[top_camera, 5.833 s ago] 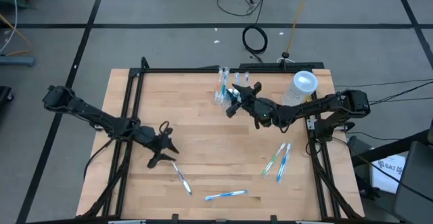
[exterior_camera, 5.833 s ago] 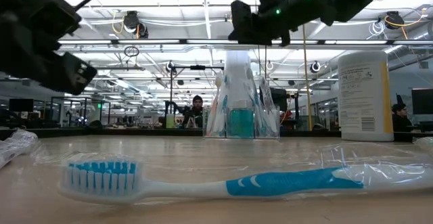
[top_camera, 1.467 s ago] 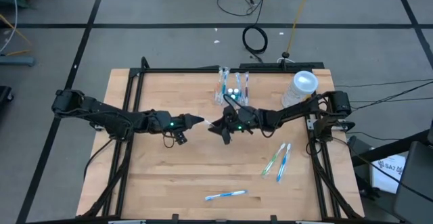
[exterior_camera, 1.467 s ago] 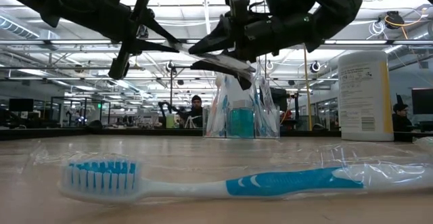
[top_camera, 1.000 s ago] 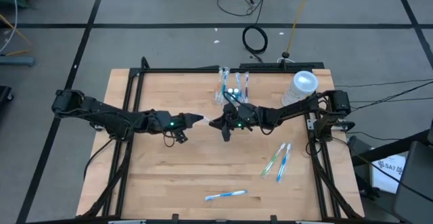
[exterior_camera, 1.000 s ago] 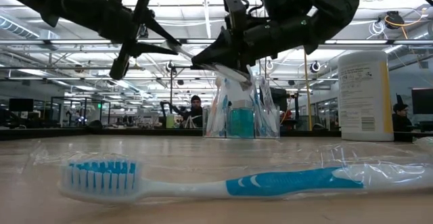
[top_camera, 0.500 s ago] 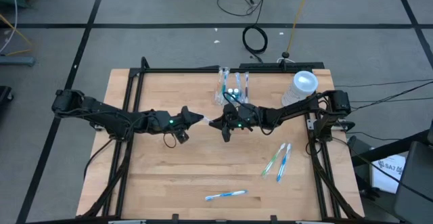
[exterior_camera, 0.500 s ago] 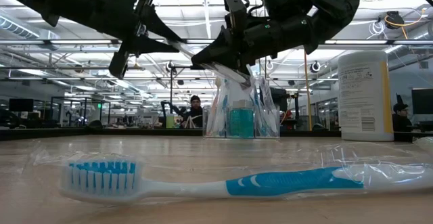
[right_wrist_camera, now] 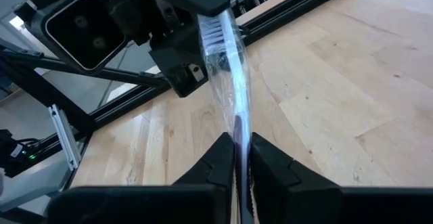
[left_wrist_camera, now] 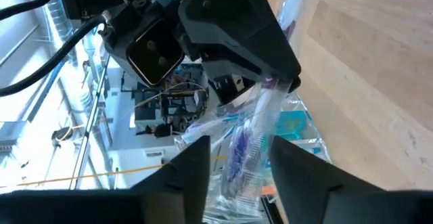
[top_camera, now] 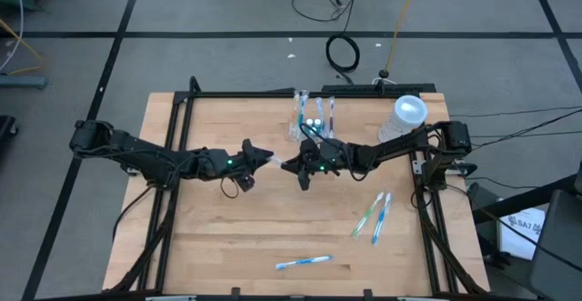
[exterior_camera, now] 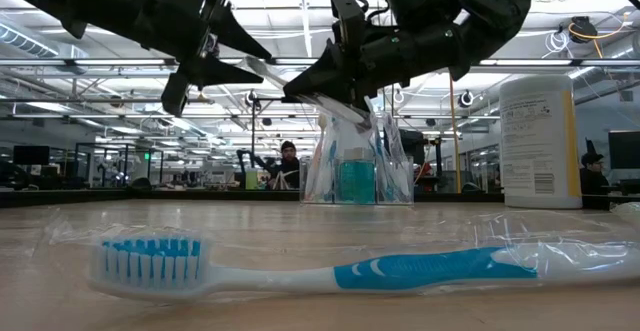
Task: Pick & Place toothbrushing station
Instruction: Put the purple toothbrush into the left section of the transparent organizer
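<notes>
The toothbrushing station [exterior_camera: 352, 161], a clear compartmented holder, stands upright at the bench's [top_camera: 273, 228] far edge. Left gripper [top_camera: 265, 160] spread; right gripper [top_camera: 289, 165] pinches a wrapped toothbrush [right_wrist_camera: 229, 55].

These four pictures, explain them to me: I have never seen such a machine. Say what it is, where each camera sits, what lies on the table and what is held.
Two dark robot arms work at a wooden table. One camera looks down from above, one looks level across the tabletop, and one rides on each wrist. The right gripper is shut on a purple toothbrush in a clear wrapper; the left gripper, fingers spread, is at its other end. On the table: a small clear plastic holder with upright compartments, a whitish translucent cylinder and wrapped blue toothbrushes.
</notes>
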Robot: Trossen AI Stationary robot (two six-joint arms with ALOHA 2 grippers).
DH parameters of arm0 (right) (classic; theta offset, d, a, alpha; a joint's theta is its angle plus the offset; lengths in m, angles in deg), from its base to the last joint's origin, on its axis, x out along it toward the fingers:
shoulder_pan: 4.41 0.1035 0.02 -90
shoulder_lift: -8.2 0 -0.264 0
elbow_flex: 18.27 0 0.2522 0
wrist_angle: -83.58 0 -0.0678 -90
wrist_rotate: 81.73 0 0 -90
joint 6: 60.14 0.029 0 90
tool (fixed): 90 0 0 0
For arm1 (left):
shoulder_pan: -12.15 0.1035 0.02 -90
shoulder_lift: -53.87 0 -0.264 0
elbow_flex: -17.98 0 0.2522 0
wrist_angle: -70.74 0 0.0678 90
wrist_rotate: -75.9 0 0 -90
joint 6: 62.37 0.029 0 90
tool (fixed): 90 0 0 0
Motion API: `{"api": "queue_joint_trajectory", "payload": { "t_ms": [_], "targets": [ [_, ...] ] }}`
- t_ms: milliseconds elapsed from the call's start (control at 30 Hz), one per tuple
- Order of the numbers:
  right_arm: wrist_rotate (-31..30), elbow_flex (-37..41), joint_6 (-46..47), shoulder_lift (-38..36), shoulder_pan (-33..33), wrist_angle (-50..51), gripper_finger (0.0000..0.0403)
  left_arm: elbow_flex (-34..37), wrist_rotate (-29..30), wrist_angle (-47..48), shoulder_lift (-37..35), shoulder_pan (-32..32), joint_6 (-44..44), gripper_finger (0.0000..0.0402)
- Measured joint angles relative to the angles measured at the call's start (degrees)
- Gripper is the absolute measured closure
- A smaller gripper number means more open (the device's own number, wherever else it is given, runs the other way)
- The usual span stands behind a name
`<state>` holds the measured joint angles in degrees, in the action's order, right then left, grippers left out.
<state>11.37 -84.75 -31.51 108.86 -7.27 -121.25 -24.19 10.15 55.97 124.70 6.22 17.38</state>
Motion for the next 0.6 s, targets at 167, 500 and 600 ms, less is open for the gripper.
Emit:
{"api": "queue_joint_trajectory", "payload": {
  "t_ms": [167,500,600],
  "targets": [
    [0.02,0.0,-0.01,0.0,-0.47,0.0,0.0379,0.0,0.0,-0.28,0.0,-1.65,-2.05,0.0202],
    [0.17,0.01,-5.73,-0.64,-0.57,0.46,0.0379,0.01,7.63,-5.78,-4.24,-7.3,-10.07,0.0166],
    [0.15,0.01,-7.83,-2.12,-0.57,0.48,0.0382,0.02,7.66,-4.52,-9.37,-7.56,-17.11,0.0161]
  ]
}}
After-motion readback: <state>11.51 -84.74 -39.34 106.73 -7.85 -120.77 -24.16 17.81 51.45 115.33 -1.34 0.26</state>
